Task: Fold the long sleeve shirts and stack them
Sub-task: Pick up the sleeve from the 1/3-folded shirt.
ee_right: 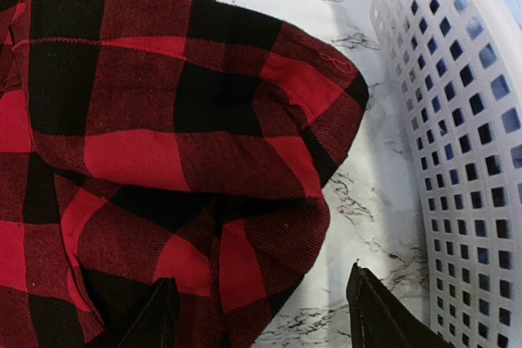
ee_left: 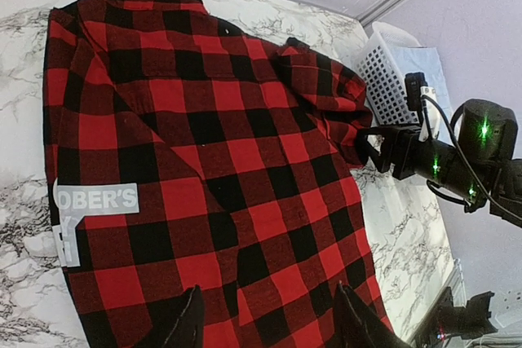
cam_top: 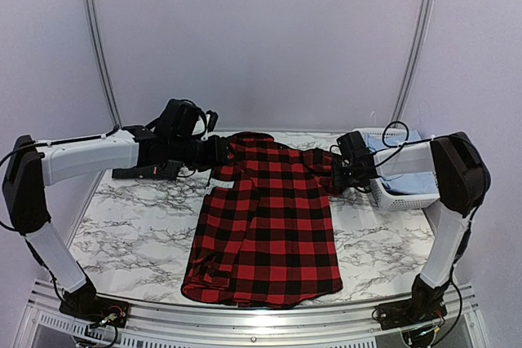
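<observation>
The red-and-black plaid shirt (cam_top: 265,218) lies spread flat on the marble table, collar at the far side. In the left wrist view the shirt (ee_left: 212,136) shows white block lettering (ee_left: 96,200) near its edge. My left gripper (cam_top: 220,155) hovers over the shirt's far left shoulder; it is open and empty (ee_left: 269,322). My right gripper (cam_top: 341,174) is at the shirt's far right side, open (ee_right: 265,315), its jaws either side of the edge of a bunched fold of plaid (ee_right: 204,120). A folded charcoal shirt is in view at the table's far left corner, partly behind my left gripper.
A white slotted basket (cam_top: 408,197) holding light blue cloth (cam_top: 400,173) stands at the right, just beside the right gripper; it also shows in the right wrist view (ee_right: 457,120). Bare marble (cam_top: 130,226) lies left of the shirt.
</observation>
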Controlling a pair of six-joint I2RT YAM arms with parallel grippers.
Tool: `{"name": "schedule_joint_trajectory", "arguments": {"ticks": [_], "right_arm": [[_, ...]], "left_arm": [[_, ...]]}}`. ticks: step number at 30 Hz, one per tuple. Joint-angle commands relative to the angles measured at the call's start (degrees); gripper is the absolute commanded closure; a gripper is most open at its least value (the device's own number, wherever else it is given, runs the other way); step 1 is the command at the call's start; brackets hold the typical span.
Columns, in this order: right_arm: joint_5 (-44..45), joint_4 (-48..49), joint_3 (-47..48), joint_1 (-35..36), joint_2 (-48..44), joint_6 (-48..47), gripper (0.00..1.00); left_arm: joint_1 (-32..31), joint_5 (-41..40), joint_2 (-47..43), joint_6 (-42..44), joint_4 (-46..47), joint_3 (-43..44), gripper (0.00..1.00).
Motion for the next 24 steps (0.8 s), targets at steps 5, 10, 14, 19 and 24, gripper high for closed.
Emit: {"name": "schedule_joint_trajectory", "arguments": {"ticks": [5, 10, 14, 19, 24], "right_arm": [[-6.52, -2.13, 6.89, -0.58, 5.61, 4.96, 0.41], [-6.63, -8.87, 12.07, -0.69, 5.97, 6.38, 0.53], [-3.67, -11.57, 15.81, -0.64, 6.48, 5.39, 0.69], [-1.52, -9.45, 13.13, -0.63, 2.64, 3.74, 0.91], [-1.73, -5.95, 8.63, 0.86, -3.4, 2.84, 1.0]], "left_arm": [[1.85, 3.88, 5.87, 0.99, 0.91, 8.96, 0.44], [4.71, 7.94, 7.91, -3.14, -1.19, 10.66, 0.45], [4.88, 8.83, 6.57, -2.64, -1.28, 7.78, 0.45], [4.69, 5.36, 2.15, 1.35, 0.79, -0.32, 0.46], [4.57, 6.13, -2.46, 1.53, 1.57, -6.29, 0.46]]}}
